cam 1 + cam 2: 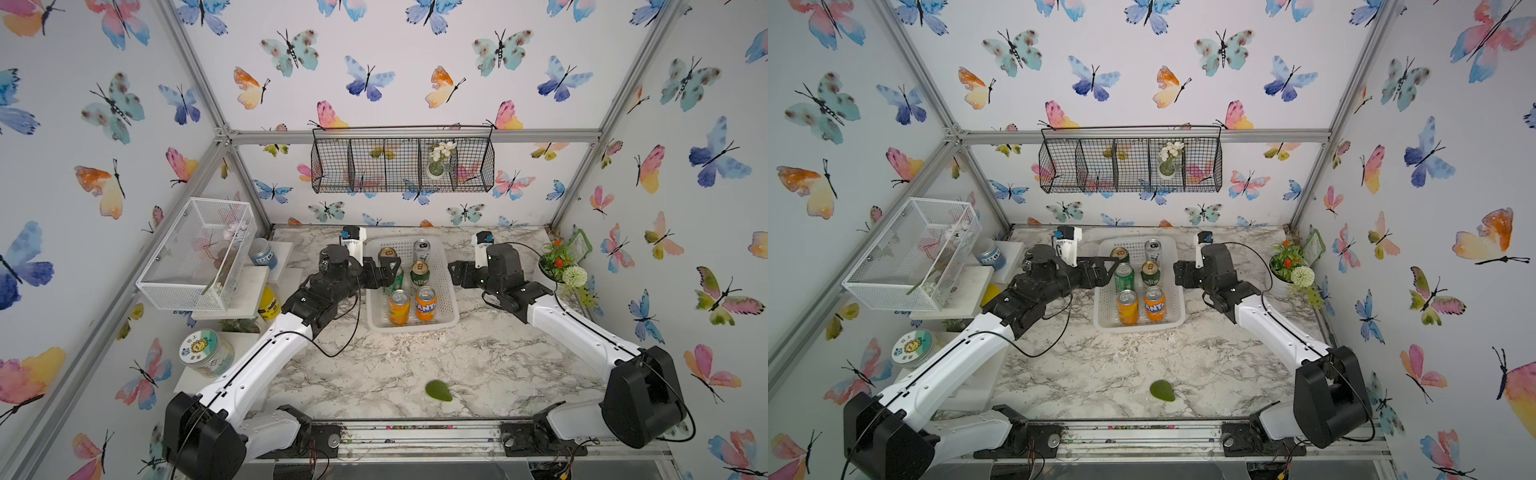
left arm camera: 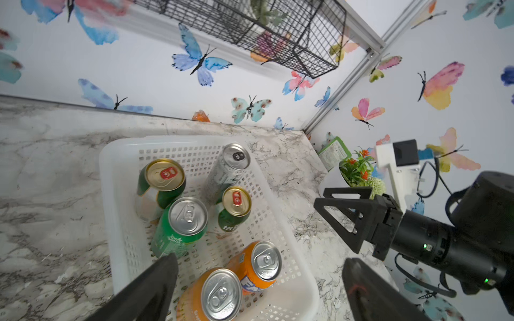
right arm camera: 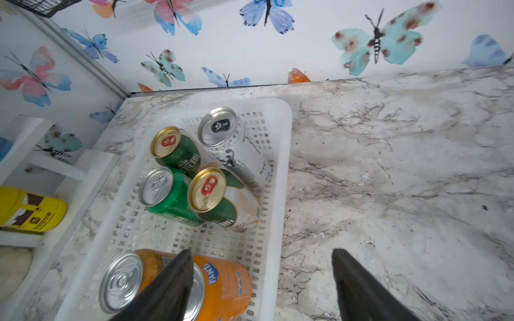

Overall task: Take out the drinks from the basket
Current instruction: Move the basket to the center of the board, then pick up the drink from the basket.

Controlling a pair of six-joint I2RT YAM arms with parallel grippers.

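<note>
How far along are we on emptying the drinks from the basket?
Nothing is out yet: all six cans stand in the basket. In hand: left gripper hovers open by the bright green can, holding nothing; right gripper open beside the basket. Remaining: all six.

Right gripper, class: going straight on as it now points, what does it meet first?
The right gripper probably meets the rim of the shallow white perforated plastic basket first; depth is unclear.
</note>
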